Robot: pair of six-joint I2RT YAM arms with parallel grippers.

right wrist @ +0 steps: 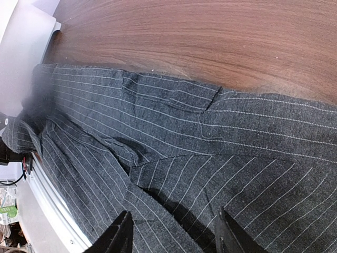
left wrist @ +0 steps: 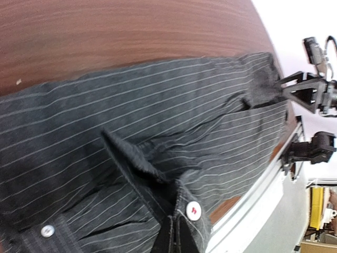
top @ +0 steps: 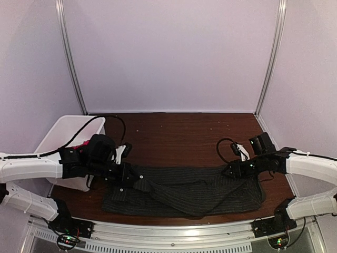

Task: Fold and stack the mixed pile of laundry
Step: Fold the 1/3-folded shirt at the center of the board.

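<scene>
The dark charcoal pinstriped shirt [top: 184, 192] lies spread along the near edge of the table. My left gripper [top: 138, 184] is shut on the shirt's button edge [left wrist: 176, 232], next to a white button [left wrist: 194, 210], and lifts a ridge of cloth. My right gripper [top: 231, 169] is open, its fingers [right wrist: 124, 237] spread just above the shirt's right part [right wrist: 210, 158] and holding nothing. A bit of the red T-shirt [top: 81, 145] shows inside the white bin [top: 63, 132], mostly hidden behind my left arm.
The white bin stands at the table's left edge, close to my left arm. Bare brown tabletop [top: 179, 137] lies beyond the shirt. The metal front rail [top: 174, 232] runs right along the shirt's near edge. Walls enclose the back and sides.
</scene>
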